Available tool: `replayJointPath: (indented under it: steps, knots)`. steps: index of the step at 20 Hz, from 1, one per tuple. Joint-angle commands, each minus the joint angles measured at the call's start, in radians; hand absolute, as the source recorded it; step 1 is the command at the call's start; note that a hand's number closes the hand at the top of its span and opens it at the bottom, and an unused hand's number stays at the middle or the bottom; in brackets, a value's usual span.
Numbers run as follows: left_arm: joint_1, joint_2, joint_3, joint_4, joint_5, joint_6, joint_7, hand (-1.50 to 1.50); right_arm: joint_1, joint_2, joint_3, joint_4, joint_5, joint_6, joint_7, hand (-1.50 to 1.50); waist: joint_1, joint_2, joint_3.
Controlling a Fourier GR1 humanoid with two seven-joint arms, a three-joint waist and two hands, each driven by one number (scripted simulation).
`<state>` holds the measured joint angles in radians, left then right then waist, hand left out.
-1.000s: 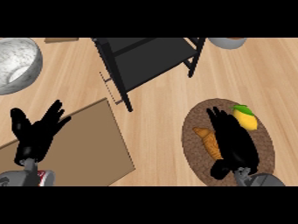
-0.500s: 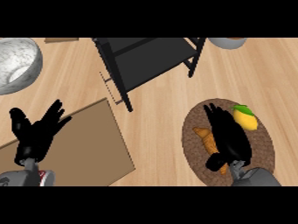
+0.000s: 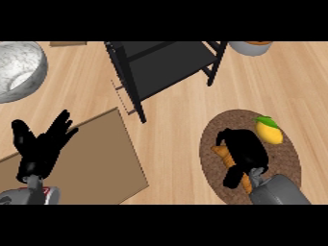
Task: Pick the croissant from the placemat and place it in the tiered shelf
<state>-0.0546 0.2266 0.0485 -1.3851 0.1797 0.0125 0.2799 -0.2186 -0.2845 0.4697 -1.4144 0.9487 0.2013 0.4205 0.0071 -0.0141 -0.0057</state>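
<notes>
The right hand (image 3: 246, 153) sits directly over the golden-brown, elongated croissant (image 3: 226, 154), which lies on the round, dark brown woven placemat (image 3: 288, 169); only an orange strip of the pastry shows along the hand's left edge, with another sliver below the palm by the wrist. From those two glimpses its long axis seems to run roughly along the hand's own line, wrist to fingertips, leaning slightly to the left at the far end. The fingers bend down over the pastry and the thumb hangs low beside it, so I judge the hand to be closing round the croissant, though the contact itself is hidden underneath. Just to the right of the fingertips, and apart from them, sits a yellow lemon with a green leaf (image 3: 269, 131) on the same mat. The black, open-framed tiered shelf (image 3: 163, 65) stands ahead of this hand and to its left, so the carry should run forward and leftward across the wooden counter. The left hand (image 3: 42, 146) rests open, fingers spread upward, over a flat tan board (image 3: 99, 158) well away from the placemat, so the right hand is clearly the nearer one
</notes>
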Motion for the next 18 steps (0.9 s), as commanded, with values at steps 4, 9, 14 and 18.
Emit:
replayJointPath:
  steps: [4,9,14,18]
  knots:
    - [-0.008,-0.019,0.016,0.087,-0.009,-0.011,-0.014,0.00,0.048,0.013,-0.011,0.010,-0.001,-0.038,-0.128,1.50,-0.009,0.014,0.006]
    - [0.028,-0.010,0.010,0.019,-0.006,-0.021,-0.003,0.00,0.062,0.140,0.127,-0.058,0.000,-0.004,-0.138,1.50,0.001,0.014,0.006]
    - [0.000,-0.046,-0.031,0.019,-0.032,0.002,0.019,0.00,-0.105,0.278,0.223,0.024,-0.119,0.121,-0.213,1.50,0.026,0.019,0.006]
    - [0.033,-0.048,-0.019,-0.005,-0.037,0.021,0.019,0.00,-0.129,0.282,0.208,-0.163,-0.255,0.091,-0.138,1.50,0.005,0.012,0.006]
